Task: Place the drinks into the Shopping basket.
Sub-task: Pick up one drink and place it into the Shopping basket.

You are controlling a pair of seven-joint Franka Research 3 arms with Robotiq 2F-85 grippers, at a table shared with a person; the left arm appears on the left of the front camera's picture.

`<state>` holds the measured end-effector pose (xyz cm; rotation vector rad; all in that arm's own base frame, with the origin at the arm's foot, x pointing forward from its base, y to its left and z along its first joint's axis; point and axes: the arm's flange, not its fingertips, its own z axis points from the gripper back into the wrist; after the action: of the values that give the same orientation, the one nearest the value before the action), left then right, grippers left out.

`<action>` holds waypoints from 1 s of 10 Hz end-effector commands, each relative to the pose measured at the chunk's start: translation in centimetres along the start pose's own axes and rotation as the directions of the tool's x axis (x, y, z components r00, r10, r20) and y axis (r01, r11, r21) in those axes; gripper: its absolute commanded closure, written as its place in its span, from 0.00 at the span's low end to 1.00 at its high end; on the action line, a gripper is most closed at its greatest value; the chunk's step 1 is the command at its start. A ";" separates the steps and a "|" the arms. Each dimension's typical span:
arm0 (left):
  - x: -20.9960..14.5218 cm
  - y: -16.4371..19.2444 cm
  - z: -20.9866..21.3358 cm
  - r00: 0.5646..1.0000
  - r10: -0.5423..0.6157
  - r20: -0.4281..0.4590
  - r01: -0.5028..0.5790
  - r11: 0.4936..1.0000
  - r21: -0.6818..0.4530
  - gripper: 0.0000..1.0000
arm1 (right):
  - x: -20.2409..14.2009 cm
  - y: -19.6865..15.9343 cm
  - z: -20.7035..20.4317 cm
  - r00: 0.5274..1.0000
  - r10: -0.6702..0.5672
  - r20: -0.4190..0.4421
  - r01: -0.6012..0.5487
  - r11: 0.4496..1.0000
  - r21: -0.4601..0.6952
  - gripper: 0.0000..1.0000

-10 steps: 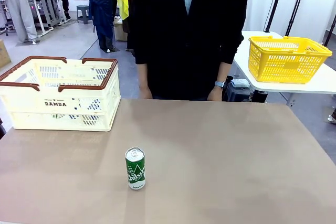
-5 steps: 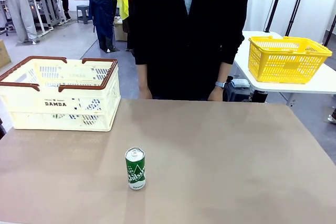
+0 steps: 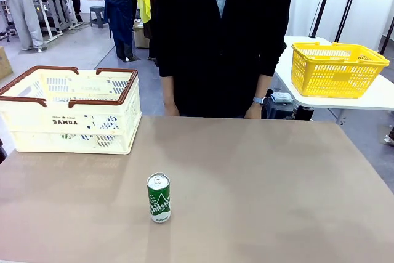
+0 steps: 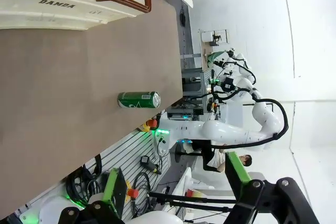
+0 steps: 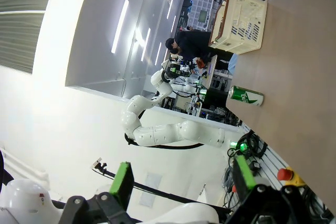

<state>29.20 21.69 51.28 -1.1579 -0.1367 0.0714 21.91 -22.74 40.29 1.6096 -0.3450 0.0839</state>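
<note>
A green can [image 3: 159, 198] with white script and a silver top stands upright on the tan table, left of centre near the front. It also shows in the left wrist view [image 4: 139, 99] and the right wrist view [image 5: 245, 95]. The cream Shopping basket [image 3: 68, 112], brown-rimmed and marked DAMDA, sits at the table's far left [image 4: 79, 9] [image 5: 239, 11]. My left gripper [image 4: 176, 182] is open and holds nothing, far back from the can. My right gripper [image 5: 182, 182] is open too, also well away from the can. A blue bit shows inside the basket in the left wrist view; I cannot tell what it is.
A person in a dark jacket [image 3: 215, 35] stands at the far edge, hands down by the table edge. A yellow mesh basket [image 3: 335, 69] rests on a separate white table at the right. Bare tabletop [image 3: 277, 189] lies around the can.
</note>
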 end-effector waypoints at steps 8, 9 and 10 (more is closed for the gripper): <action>-1.6 -15.6 -21.0 0.997 -0.029 -0.069 0.065 0.792 0.607 0.00 | 0.0 0.4 0.1 1.000 -0.013 0.005 0.013 1.000 0.003 0.00; -1.6 -16.3 -23.6 0.995 -0.049 -0.084 0.092 0.767 0.635 0.00 | 0.0 0.4 0.1 1.000 -0.013 0.005 0.013 1.000 0.003 0.00; -2.2 -17.3 -28.3 0.995 -0.069 -0.073 0.100 0.663 0.742 0.00 | 0.0 0.4 0.1 1.000 -0.013 0.005 0.013 1.000 0.003 0.00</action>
<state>29.31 -10.21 57.41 -0.4278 -0.1193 -0.0125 21.91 -22.67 40.27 1.6103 -0.3441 0.0844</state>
